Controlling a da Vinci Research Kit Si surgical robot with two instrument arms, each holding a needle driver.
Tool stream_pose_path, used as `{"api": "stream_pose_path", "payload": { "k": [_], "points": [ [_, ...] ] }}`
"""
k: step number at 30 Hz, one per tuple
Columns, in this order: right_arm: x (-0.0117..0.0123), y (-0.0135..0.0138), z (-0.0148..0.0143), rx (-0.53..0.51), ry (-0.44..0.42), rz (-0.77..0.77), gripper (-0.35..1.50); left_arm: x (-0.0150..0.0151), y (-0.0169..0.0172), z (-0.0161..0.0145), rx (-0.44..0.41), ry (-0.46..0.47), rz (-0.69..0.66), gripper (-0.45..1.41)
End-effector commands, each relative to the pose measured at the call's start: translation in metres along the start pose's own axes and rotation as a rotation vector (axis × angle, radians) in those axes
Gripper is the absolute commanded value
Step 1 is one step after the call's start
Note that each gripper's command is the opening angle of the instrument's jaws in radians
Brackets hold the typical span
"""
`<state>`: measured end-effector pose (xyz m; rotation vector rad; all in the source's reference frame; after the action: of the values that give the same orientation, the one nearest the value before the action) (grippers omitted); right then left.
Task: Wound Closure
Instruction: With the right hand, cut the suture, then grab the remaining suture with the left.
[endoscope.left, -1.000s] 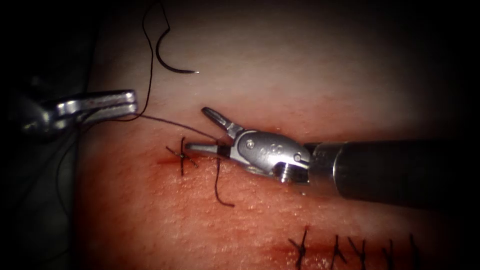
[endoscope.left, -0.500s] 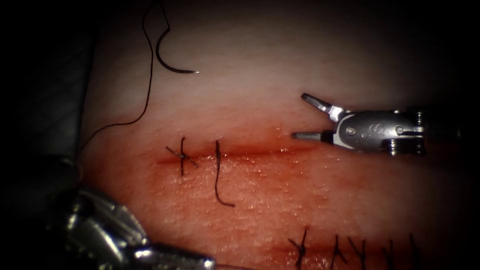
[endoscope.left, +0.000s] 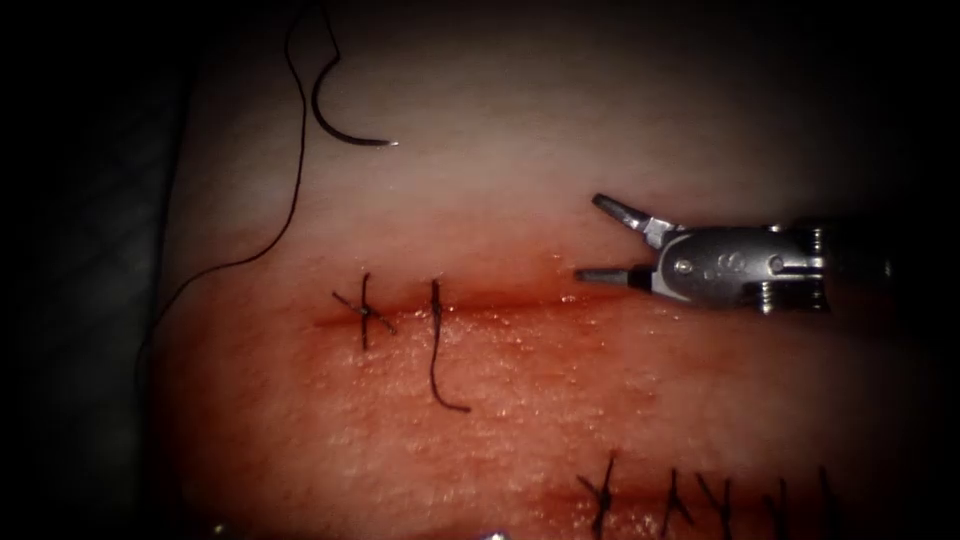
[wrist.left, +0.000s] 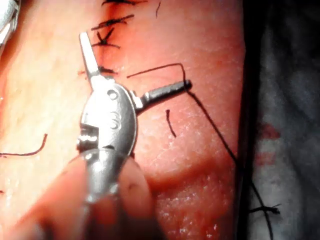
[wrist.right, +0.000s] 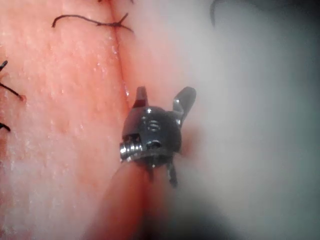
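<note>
Right tool spread, holding nothing, beside the cut. Left tool spread, empty. Needle lies free on tissue, parked clear, thread trailing.

Needle is lying free on pale tissue, well above the cut toward its left end, dark curved arc opening up-right, tip pointing right, not in the tissue. Thread is trailing from the needle's upper end, looping up, then running down the left side and off the tissue edge. The cut is running horizontally, red fluid wetting it and the tissue below. Two stitches are crossing its left part: a knotted one with short splayed ends, and just right of it a stitch whose long cut tail is hanging down and hooking right.
</note>
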<state>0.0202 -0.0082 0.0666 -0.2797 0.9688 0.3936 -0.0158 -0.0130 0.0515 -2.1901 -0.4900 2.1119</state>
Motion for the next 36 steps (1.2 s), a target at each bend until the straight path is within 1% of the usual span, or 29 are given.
{"api": "stream_pose_path", "payload": {
  "k": [1,2,3,4,5,6,7,8,9,10,11,12,14,15,16,17,18,21,23,25,26,27,28,29,31,32,36],
  "points": [
    [0.0,-0.0002,0.0008,0.001,0.001,0.0,1.38,-0.0005,-0.0006,-0.0002,0.023,-0.032,-0.005,1.4],
    [0.0,-0.0002,0.0008,0.001,0.001,0.0,1.38,-0.0004,-0.0015,-0.0012,0.061,-0.076,-0.02,1.4],
    [0.0001,-0.0003,0.0009,-0.001,0.0,0.0,1.4,-0.0001,-0.003,-0.0028,0.119,-0.137,-0.046,1.38],
    [0.0001,-0.0004,0.001,0.001,0.002,0.0,1.4,0.0,-0.0039,-0.0038,0.155,-0.17,-0.054,1.33],
    [0.0001,-0.0004,0.001,0.0,0.002,0.0,1.4,0.0001,-0.0047,-0.0047,0.173,-0.188,-0.058,1.24],
    [0.0002,-0.0004,0.0011,0.001,0.004,0.001,1.4,0.0,-0.0061,-0.0063,0.208,-0.233,-0.042,1.03],
    [0.0002,-0.0005,0.0012,0.003,0.008,0.001,1.4,-0.0001,-0.0067,-0.0069,0.22,-0.253,-0.024,0.79],
    [0.0003,-0.0005,0.0013,0.005,0.006,0.001,1.4,-0.0003,-0.0072,-0.0073,0.232,-0.271,-0.016,0.64],
    [0.0004,-0.0006,0.0014,0.005,0.003,0.001,1.42,-0.001,-0.0082,-0.0077,0.266,-0.304,-0.033,0.47],
    [0.0004,-0.0007,0.0015,0.006,0.001,0.001,1.42,-0.0014,-0.0085,-0.0077,0.28,-0.317,-0.038,0.44],
    [0.0005,-0.0008,0.0016,0.009,0.001,0.001,1.43,-0.0025,-0.0092,-0.0075,0.291,-0.35,-0.045,0.39],
    [0.0006,-0.0009,0.0017,0.01,-0.001,0.001,1.45,-0.003,-0.0095,-0.0073,0.291,-0.365,-0.048,0.36],
    [0.0006,-0.0016,0.0014,0.013,-0.002,-0.004,1.43,-0.0052,-0.0104,-0.0064,0.254,-0.442,-0.055,0.3],
    [0.0006,-0.0018,0.0012,0.022,-0.008,-0.007,1.42,-0.0058,-0.0105,-0.0062,0.243,-0.463,-0.056,0.3],
    [0.0007,-0.002,0.0009,0.043,-0.02,-0.01,1.4,-0.0062,-0.0106,-0.0059,0.235,-0.478,-0.057,0.3],
    [0.0011,-0.0022,0.0007,0.079,-0.027,-0.017,1.4,-0.007,-0.0107,-0.0055,0.223,-0.503,-0.074,0.36],
    [0.0015,-0.0025,0.0003,0.119,-0.024,-0.018,1.4,-0.0075,-0.0106,-0.0051,0.212,-0.526,-0.079,0.36],
    [0.0023,-0.0032,-0.0005,0.152,-0.021,-0.02,1.4,-0.0081,-0.0102,-0.0037,0.213,-0.602,-0.114,0.36],
    [0.0024,-0.0033,-0.0006,0.153,-0.02,-0.02,1.4,-0.0081,-0.01,-0.0031,0.213,-0.631,-0.12,0.36],
    [0.0022,-0.0033,-0.0004,0.151,-0.021,-0.021,1.4,-0.0082,-0.0095,-0.0019,0.221,-0.724,-0.123,0.37],
    [0.0022,-0.0034,-0.0004,0.15,-0.021,-0.021,1.4,-0.0083,-0.0095,-0.0017,0.222,-0.74,-0.123,0.36],
    [0.0021,-0.0034,-0.0003,0.149,-0.021,-0.022,1.4,-0.0084,-0.0094,-0.0012,0.214,-0.777,-0.122,0.3],
    [0.002,-0.0035,-0.0003,0.151,-0.023,-0.023,1.4,-0.0085,-0.0094,-0.0012,0.21,-0.786,-0.122,0.27],
    [0.002,-0.0036,-0.0003,0.153,-0.024,-0.025,1.4,-0.0088,-0.0094,-0.001,0.206,-0.82,-0.119,0.24],
    [0.002,-0.0038,-0.0002,0.159,-0.029,-0.026,1.4,-0.0093,-0.0094,-0.0008,0.198,-0.85,-0.117,0.24],
    [0.002,-0.0038,-0.0002,0.163,-0.033,-0.026,1.4,-0.0098,-0.0094,-0.0007,0.191,-0.876,-0.115,0.19],
    [0.0021,-0.0041,-0.0001,0.165,-0.036,-0.028,1.4,-0.0112,-0.0093,0.0001,0.166,-0.932,-0.122,0.19]
  ]
}}
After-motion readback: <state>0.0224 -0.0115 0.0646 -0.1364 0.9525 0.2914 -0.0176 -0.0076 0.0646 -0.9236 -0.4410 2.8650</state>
